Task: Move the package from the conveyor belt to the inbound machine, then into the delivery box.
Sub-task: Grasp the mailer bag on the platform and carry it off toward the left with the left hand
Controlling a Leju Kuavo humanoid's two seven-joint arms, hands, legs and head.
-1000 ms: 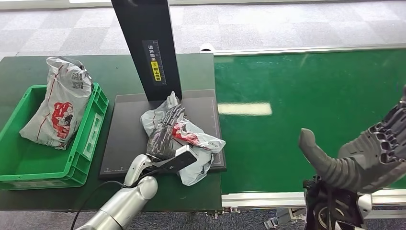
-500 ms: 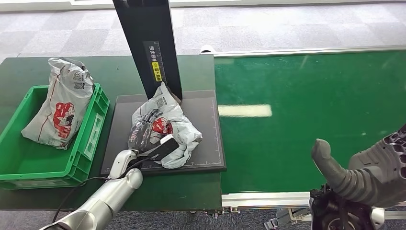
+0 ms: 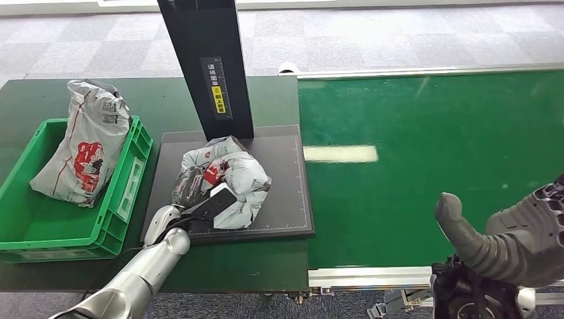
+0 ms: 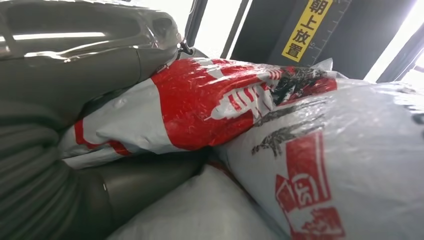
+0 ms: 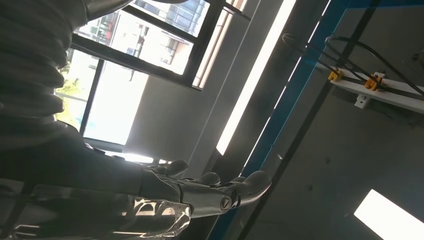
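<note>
**Package dragged left across the machine plate, toward the box**

Grips the package (image 3: 226, 178) with the left hand (image 3: 193, 193), fingers wrapped over the crumpled grey-and-red bag; seen close in the wrist view as fingers (image 4: 125, 187) pressed under and over the plastic (image 4: 280, 150). Holds nothing in the right hand (image 3: 505, 242): fingers apart, thumb raised, parked at the near edge of the belt (image 3: 432, 133), well apart from the work.

Change over the last second:
- Package shifted left and bunched tighter. Earlier spread toward the right near corner of the plate (image 3: 286, 199), overhanging its near edge; now sits wholly on the plate, just in front of the black column (image 3: 209, 66).
- Left hand moved left with it, wrist now over the plate's left near corner.
- Right hand stayed almost where it was.

Meaning for the task:
- Belt-to-machine leg judged complete; package rests on the inbound machine.
- Transfer to the box (image 3: 80, 226) judged just begun. Bag not yet lifted; still touching the plate.
- Needs a lift over the box's near wall next, since dragging alone would catch on the rim.
- Second bag (image 3: 83, 143) already stands in the box's far corner; space left nearer the robot
</note>
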